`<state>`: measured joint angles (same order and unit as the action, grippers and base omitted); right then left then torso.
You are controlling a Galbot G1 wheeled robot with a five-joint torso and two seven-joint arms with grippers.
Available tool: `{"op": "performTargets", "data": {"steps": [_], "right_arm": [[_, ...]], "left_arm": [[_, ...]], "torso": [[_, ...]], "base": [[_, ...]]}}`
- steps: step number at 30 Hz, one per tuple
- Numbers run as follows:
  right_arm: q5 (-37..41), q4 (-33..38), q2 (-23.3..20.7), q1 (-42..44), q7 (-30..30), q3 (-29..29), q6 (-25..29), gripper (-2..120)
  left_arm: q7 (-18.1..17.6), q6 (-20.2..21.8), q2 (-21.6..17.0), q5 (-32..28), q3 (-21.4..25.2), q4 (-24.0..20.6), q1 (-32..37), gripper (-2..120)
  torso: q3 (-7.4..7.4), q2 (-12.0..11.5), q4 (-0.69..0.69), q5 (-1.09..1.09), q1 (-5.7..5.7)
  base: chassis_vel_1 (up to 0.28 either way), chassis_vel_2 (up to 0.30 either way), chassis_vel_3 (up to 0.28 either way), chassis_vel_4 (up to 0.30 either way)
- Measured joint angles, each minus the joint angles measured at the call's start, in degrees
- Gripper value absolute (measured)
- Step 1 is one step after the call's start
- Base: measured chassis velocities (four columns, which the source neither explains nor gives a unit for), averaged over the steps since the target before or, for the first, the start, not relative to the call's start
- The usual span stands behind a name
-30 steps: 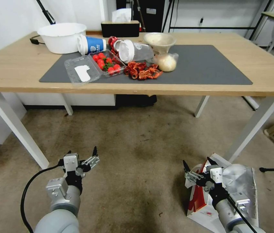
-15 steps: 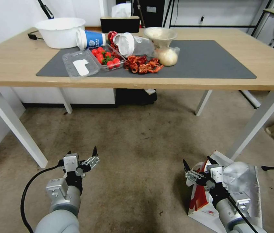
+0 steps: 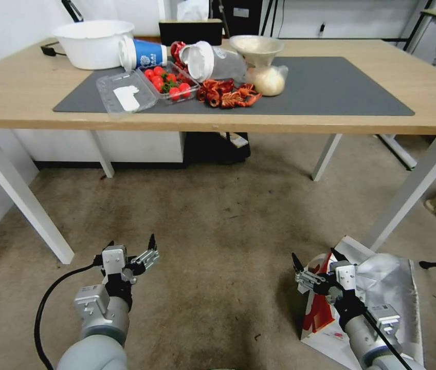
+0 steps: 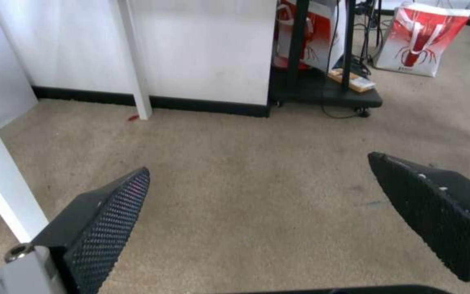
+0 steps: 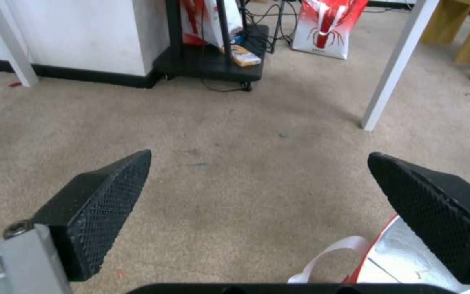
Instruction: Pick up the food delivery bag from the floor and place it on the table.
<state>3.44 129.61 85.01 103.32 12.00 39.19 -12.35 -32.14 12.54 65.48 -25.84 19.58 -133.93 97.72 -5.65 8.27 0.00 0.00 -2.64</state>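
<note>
Red-and-white paper, foil inside: the food delivery bag (image 3: 382, 298) sits on the carpet near the table (image 3: 331, 121)'s right leg. My right gripper (image 3: 314, 262) hangs spread over its near-left corner; left gripper (image 3: 131, 246) spread too, over bare carpet.

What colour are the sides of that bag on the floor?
Red on the side of the bag, with white paper and a silver lining; the head view shows it best.

Both arms reach forward, held low over floor. Left gripper (image 3: 129, 245) fingers spread wide, nothing between them. Right gripper (image 3: 314, 259) likewise spread wide, empty, wrist angled slightly inward.
</note>
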Motion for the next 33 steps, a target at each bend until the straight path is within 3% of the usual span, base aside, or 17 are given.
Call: {"op": "performTargets", "data": {"steps": [11, 18, 33], "right_arm": [[0.0, -0.04, 0.0, -0.05, 0.0, 0.0, 0.0, 100], [0.0, -0.11, 0.1, -0.07, -0.01, -0.05, 0.0, 100], [-0.04, 0.04, -0.45, -0.02, -0.01, -0.26, 0.07, 100]], "left_arm": [[0.0, -0.12, -0.01, 0.01, 0.01, -0.01, 0.08, 100], [0.0, -0.19, 0.01, 0.06, 0.0, 0.01, 0.13, 100], [0.1, -0.69, 0.61, 1.01, 0.08, -0.25, 1.04, 100]], "torso": [[0.34, -0.46, 0.0, 0.0, 0.12], [1.3, -1.51, 0.0, 0.0, 0.22], [4.82, -5.37, 0.01, 0.0, 0.57]], "base": [[0.0, 0.0, 0.0, 0.0], [0.0, 0.0, 0.0, 0.0], [0.0, 0.0, 0.0, 0.0]]}}
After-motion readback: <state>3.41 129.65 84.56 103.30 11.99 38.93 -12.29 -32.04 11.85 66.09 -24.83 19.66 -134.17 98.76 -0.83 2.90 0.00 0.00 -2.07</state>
